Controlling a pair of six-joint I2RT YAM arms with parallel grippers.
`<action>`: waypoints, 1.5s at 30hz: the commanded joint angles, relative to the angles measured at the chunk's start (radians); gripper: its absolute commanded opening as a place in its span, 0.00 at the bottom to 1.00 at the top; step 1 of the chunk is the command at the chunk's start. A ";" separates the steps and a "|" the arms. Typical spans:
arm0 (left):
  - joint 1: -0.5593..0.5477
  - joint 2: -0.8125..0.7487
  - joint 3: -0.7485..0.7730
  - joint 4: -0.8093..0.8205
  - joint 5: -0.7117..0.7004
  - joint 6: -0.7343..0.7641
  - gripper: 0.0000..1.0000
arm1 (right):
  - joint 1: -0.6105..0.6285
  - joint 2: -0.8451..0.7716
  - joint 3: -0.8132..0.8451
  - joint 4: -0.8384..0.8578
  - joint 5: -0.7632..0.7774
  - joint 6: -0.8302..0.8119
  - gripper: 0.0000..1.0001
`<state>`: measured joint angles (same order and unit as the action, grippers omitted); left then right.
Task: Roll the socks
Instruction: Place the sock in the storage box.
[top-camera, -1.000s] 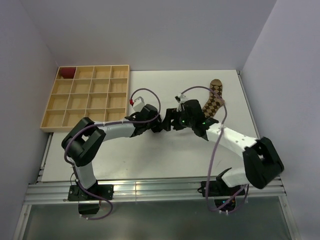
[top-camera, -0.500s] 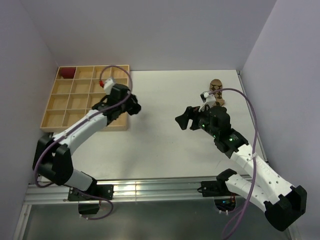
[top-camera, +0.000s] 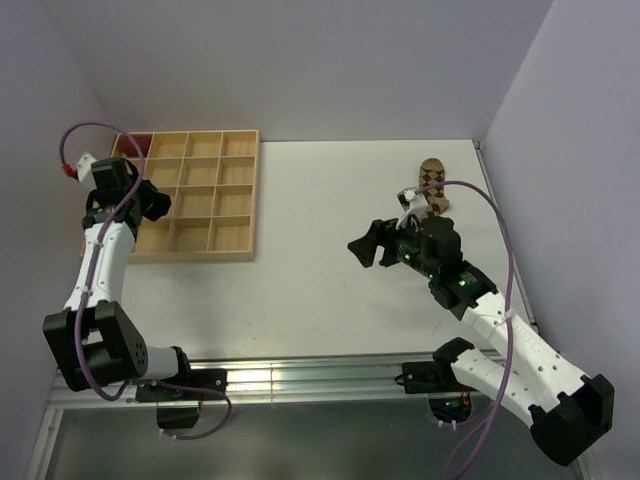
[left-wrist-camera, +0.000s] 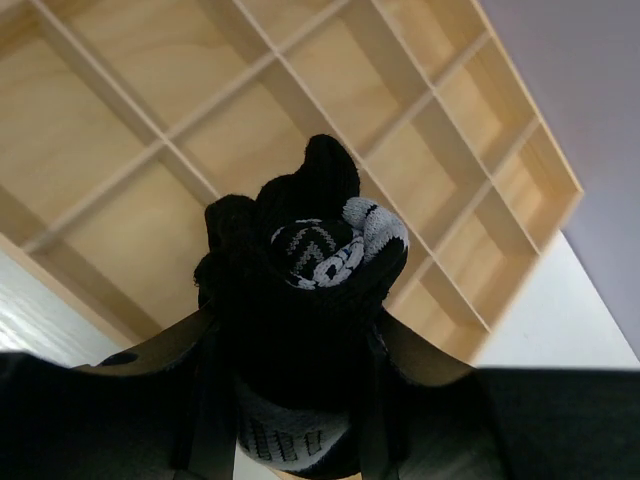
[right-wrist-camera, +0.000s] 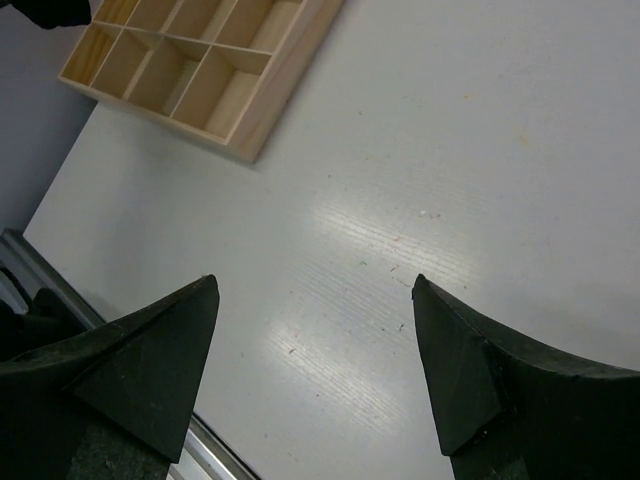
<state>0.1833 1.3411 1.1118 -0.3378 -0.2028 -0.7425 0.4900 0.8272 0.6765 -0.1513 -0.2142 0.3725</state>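
We are swinging the rolled black sock (left-wrist-camera: 320, 250), left claw (left-wrist-camera: 290, 385) clamped, to the tray (left-wrist-camera: 160, 150); right claw (right-wrist-camera: 314, 290) apart, tan sock (top-camera: 432, 180) pending.

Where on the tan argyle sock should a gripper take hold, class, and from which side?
Take the tan argyle sock at its far rounded end, from straight above, fingers across its narrow width: it lies flat on the table, and its near part is hidden behind the right arm.

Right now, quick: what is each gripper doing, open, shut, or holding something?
Left gripper: closed on the rolled black sock.
Right gripper: open, holding nothing.
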 joint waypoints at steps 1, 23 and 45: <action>0.090 0.044 -0.001 0.054 0.095 0.078 0.00 | -0.007 0.016 -0.012 0.041 -0.051 -0.023 0.85; 0.242 0.216 -0.101 0.266 0.411 0.104 0.00 | -0.007 0.047 -0.034 0.071 -0.100 -0.047 0.84; 0.298 0.288 -0.168 0.161 0.267 0.109 0.00 | -0.002 0.032 -0.054 0.079 -0.093 -0.060 0.84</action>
<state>0.4553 1.6455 0.9760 -0.0883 0.1825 -0.6655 0.4900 0.8764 0.6315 -0.1150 -0.3061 0.3302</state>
